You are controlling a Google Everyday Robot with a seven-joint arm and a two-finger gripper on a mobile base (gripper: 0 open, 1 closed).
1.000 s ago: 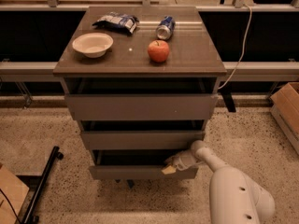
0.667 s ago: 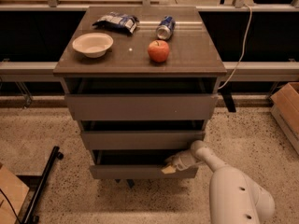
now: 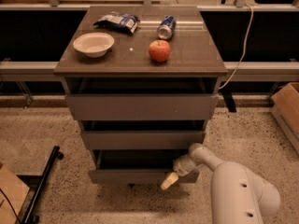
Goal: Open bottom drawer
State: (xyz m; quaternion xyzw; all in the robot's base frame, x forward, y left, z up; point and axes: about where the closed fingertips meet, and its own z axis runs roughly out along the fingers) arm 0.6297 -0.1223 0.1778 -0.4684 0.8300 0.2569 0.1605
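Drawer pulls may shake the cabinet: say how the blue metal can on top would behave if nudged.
The blue metal can lies on its side, so it probably rolls. Smooth metal likely slides on the cabinet top. The gripper, at the right front of the grey-brown bottom drawer, sits level with that drawer.

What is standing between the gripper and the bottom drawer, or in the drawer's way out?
Nothing visible. The gripper is at the front of the bottom drawer, near its right end. The black bar on the floor lies left of its path.
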